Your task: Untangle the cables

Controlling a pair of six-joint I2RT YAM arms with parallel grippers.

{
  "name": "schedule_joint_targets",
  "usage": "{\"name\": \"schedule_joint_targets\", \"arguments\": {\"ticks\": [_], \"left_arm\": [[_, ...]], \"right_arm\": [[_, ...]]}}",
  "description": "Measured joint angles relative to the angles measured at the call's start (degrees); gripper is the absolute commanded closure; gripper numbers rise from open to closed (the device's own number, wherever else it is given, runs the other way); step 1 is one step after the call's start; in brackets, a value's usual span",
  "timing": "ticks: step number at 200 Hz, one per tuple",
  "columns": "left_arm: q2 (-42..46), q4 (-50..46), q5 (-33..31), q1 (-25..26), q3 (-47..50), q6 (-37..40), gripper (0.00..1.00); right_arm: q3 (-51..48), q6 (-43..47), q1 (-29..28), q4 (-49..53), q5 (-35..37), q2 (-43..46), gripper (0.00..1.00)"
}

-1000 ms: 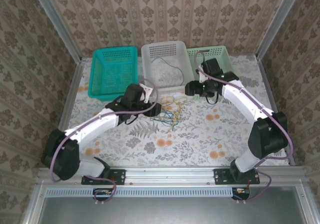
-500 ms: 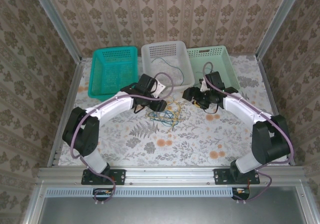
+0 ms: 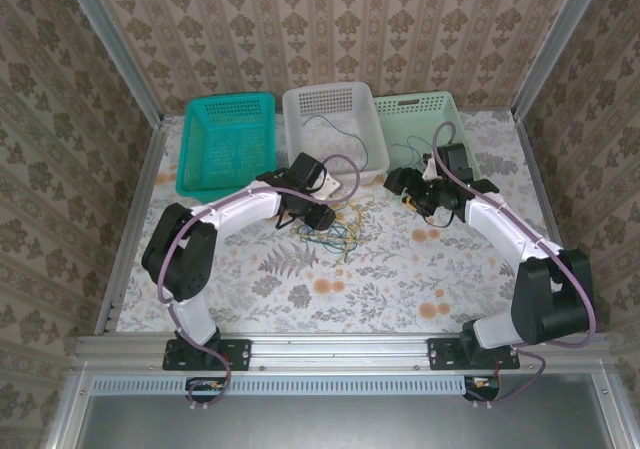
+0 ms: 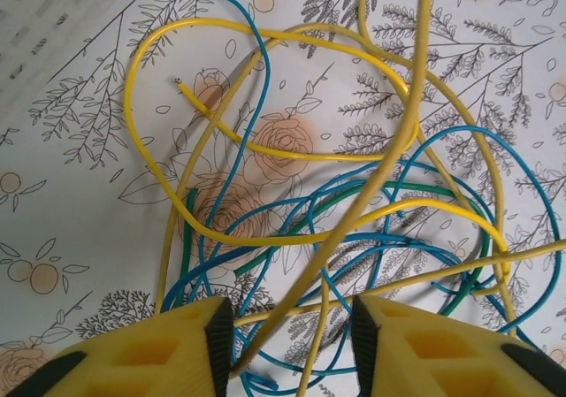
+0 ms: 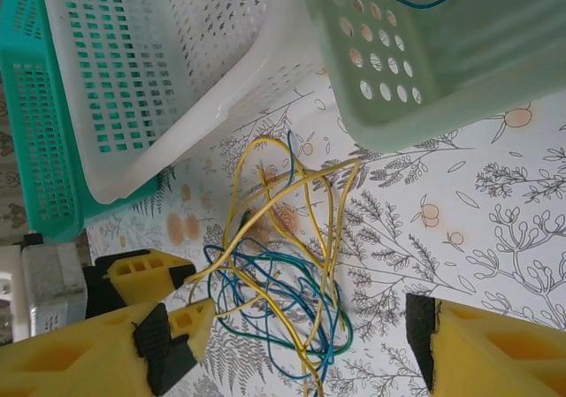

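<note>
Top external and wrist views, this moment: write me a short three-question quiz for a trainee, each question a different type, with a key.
1. True or false: the left gripper is shut on a yellow strand of the cables.
2. Multiple choice: which basket has no wire visible in it? A. teal B. white C. pale green
3. Short answer: what three colours are the strands in the tangle on the table?

Key:
1. False. Its jaws stand apart, with strands passing loose between them.
2. A, the teal basket.
3. Yellow, blue, green.
</note>
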State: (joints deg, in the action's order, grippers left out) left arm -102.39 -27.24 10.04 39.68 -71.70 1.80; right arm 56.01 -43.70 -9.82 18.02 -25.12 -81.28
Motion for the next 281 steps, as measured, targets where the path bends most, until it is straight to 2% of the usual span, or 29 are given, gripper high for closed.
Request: {"name": "schedule_joint_targets", "arguments": {"ticks": [16,26,75,151,203,246,281], "left_arm": [[0.00,0.35,-0.35,0.00,0.00,-0.39,0.91],[0.00,0.55,-0.55,0.00,0.00,-0.22,1.00],[2.10,1.27,-0.87,0.04,0.37,-0.98,1.00],[16.83,4.48,3.19,0.44,2.97,-5.92,1.00],[20.70,5.81,3.85,1.55,6.78,-8.04,1.00],[21.31,7.50,3.56,1.64,8.35,-9.81,1.00],[21.31,8.57,3.17,2.27,8.41,-10.93,1.00]], "right_arm": [[-0.37,0.04,0.15,0.37,-0.17,0.83,0.25],[-0.50,0.15,0.26,0.55,-0.22,1.46,0.25],[-0.55,0.24,1.01,0.59,-0.31,3.93,0.25],[-2.25,-0.22,0.46,-1.49,-3.82,8.85,0.25],[-5.07,-0.09,-6.71,-4.66,-3.37,11.28,0.25],[-9.86,-1.05,-8.31,-7.17,-0.81,14.62,0.27],[-9.84,2.25,-15.17,-5.25,4.37,15.98,0.32]]}}
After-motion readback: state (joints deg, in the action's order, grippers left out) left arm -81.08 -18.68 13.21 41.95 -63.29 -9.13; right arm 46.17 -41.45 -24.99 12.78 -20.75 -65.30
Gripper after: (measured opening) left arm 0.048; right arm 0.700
